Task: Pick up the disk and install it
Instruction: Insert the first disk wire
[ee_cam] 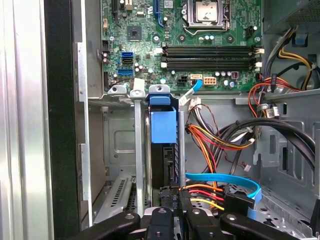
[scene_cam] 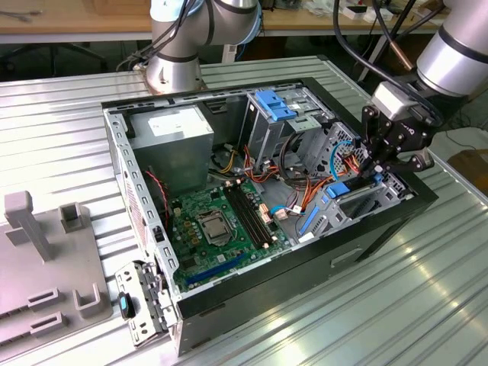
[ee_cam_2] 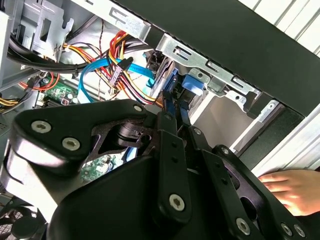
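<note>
The disk stands on edge in the drive bay of the open computer case, a dark slab with bright blue rails and a blue tab at its far end. My gripper is right at its near end, fingers drawn close together on the disk's edge. In the second wrist view the black fingertips meet on the blue rail of the disk. In the exterior view my gripper reaches down into the case's corner at the exterior view's right, above the bay's blue parts.
Orange, red and blue cables run close beside the bay. The motherboard, a grey box with a white label and a light-blue bracket sit further inside. A person's hand rests beside the case. Grey fixtures stand on the exterior view's left.
</note>
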Controlling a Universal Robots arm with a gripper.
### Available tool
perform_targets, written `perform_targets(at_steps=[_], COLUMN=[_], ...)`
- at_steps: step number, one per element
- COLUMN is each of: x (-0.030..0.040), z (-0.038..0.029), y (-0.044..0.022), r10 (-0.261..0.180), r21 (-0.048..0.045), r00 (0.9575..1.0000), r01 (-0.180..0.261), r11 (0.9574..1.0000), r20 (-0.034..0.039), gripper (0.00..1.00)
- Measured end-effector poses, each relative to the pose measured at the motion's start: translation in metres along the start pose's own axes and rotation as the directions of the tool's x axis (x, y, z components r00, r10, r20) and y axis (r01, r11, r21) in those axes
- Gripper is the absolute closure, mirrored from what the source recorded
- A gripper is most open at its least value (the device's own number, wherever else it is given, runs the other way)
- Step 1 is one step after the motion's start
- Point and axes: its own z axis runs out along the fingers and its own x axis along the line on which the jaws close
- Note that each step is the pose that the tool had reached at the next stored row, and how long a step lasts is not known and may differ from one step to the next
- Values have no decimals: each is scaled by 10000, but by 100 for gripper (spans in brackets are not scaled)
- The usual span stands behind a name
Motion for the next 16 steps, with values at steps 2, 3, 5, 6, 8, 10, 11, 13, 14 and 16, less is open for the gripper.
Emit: perform_targets(at_steps=[2,3,5,6,8,10,11,13,14,16], x=[0,0,1,1,1,1,1,1,1,1], z=[9,13,21,24,29,31,32,32,32,32], y=[0,0,1,1,1,1,1,1,1,1], r10=[0,0,1,1,2,2,2,2,1,2], r21=[0,0,0,-1,-1,-1,-1,-1,-1,-1], r00=[10000,10000,10000,10000,10000,10000,10000,10000,10000,10000], r01=[0,0,-1,-1,-2,-2,-2,-2,-1,-2], r11=[10000,10000,10000,10000,10000,10000,10000,10000,10000,10000], r20=[7,10,22,28,51,60,60,59,59,59], gripper=[83,83,83,83,83,83,83,83,83,83])
